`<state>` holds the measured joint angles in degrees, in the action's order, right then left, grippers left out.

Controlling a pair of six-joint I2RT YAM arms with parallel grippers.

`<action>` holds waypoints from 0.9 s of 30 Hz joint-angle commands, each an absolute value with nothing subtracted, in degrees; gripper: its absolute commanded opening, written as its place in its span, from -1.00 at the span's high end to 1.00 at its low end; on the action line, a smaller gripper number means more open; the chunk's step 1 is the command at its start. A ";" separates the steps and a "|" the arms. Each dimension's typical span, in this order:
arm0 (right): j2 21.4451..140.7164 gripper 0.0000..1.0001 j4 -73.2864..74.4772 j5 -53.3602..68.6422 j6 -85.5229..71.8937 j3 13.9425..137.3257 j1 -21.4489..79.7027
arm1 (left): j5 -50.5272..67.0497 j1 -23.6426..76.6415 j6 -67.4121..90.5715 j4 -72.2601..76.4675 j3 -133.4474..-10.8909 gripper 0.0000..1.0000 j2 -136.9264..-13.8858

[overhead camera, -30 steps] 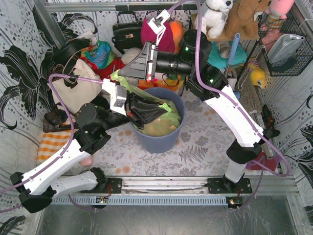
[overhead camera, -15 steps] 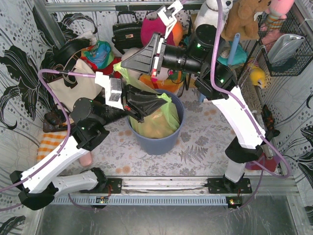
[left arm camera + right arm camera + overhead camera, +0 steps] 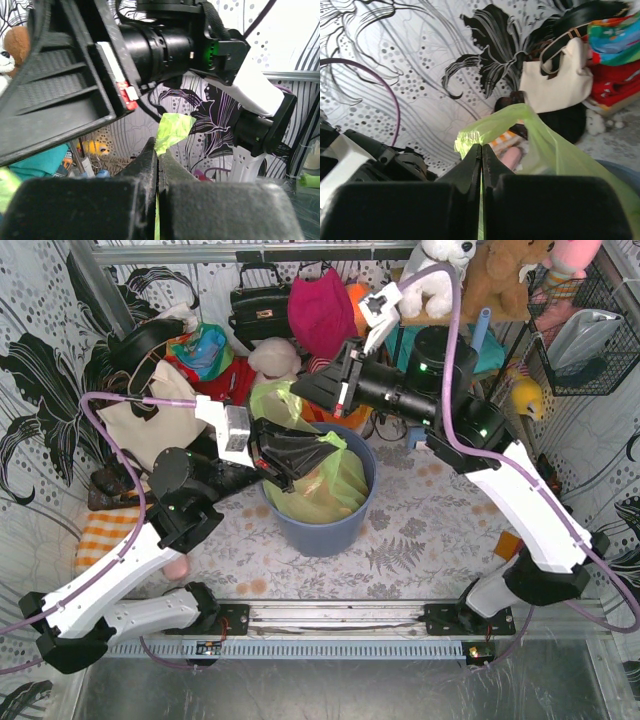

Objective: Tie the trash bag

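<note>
The lime-green trash bag sits in the blue-grey bin mid-table, with both claws clamped shut on its rim: the left gripper on a tab over the bin's far side, the right gripper on a flap at the far left. Lift both ears evenly, then cross them without tearing the thin film. The arms hide most of the bag's mouth, and how much plastic each pinch holds is unclear.

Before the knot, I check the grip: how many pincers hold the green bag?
2. The left pincer is shut on a trash bag flap over the bin; the right pincer is shut on another flap, farther back.
</note>
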<state>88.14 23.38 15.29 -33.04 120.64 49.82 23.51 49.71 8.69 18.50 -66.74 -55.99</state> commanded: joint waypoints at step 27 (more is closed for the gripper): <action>65.06 1.00 14.83 13.45 -35.56 89.65 49.87 | 3.96 49.44 9.58 29.78 -59.34 1.00 -50.76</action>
<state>67.16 18.90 9.28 -34.04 91.09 49.80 6.15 49.71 9.43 26.26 -58.28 -50.61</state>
